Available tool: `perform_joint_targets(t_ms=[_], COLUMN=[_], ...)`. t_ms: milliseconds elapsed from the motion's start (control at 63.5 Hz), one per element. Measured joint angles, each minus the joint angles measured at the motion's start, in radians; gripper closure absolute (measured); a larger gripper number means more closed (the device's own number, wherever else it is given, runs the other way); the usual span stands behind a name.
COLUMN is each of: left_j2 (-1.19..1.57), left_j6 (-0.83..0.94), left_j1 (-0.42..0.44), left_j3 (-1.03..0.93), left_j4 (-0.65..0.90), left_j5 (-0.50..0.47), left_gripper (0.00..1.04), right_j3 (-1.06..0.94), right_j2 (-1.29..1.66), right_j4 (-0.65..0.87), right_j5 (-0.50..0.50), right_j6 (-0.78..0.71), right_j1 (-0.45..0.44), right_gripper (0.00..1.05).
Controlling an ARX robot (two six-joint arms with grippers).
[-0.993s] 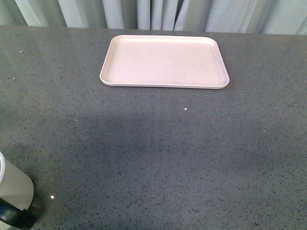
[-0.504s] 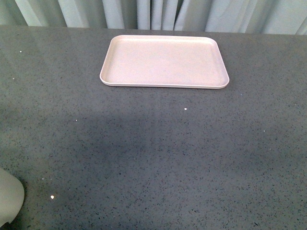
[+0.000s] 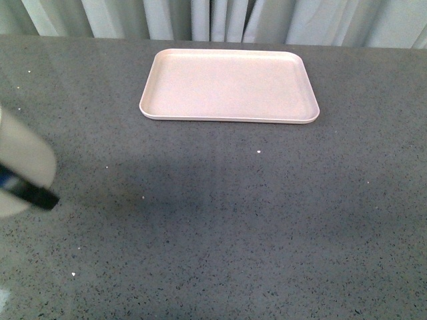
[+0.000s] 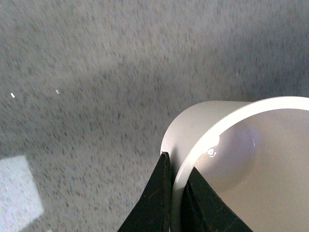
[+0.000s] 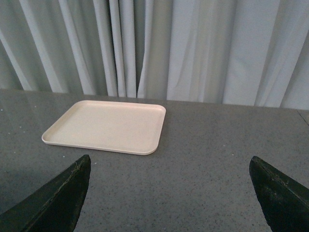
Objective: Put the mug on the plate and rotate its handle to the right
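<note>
A dark grey speckled stone bench (image 3: 267, 220) is shown, with pale grey pleated curtains (image 3: 120, 17) hanging along its far edge. A pale pink flat rectangular plate (image 3: 229, 85), with rounded corners and a low raised rim, is laid near that far edge, about midway along it. Its whole surface is left unobstructed. Only plain bench, dotted with a few small white specks, is seen between the plate and the near edge.

A white cylindrical mug (image 3: 23, 157) is found at the left edge of the bench, roughly halfway between the near and far edges and well apart from the plate. In the front view it is blurred and cut off by the picture's border. Its glossy black handle (image 3: 30, 193) is reduced to a dark bar on the near side. Any marking on the mug's wall is too smeared to be read, and whether the base touches the bench cannot be told.

In the left wrist view the left gripper (image 4: 177, 166) is clamped on the mug's wall. One black finger (image 4: 152, 208) is pressed against the outside and the other is set inside the rim. The white interior is exposed there, while the handle is hidden.

The right gripper (image 5: 169, 159) is spread wide with nothing between its dark fingers (image 5: 58, 203), only the tips of which are caught in the picture. It is held over the bench on the near side of the plate.
</note>
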Motion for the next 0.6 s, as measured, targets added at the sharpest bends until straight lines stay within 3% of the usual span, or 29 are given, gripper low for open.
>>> perform_joint_targets(t_ms=[315, 599], left_j2=[0.250, 0.480], left_j6=[-0.227, -0.246], left_j1=[-0.309, -0.412], left_j3=[0.287, 0.627], left_j4=[0.083, -0.019], left_j5=[-0.055, -0.113], left_gripper=[1.03, 1.03], right_j3=[0.000, 0.000], right_j2=[0.000, 0.000], right_j4=[0.000, 0.000], right_j5=[0.000, 0.000], right_j6=[0.000, 0.000], right_j1=[0.000, 0.000], right_gripper=[0.09, 0.09])
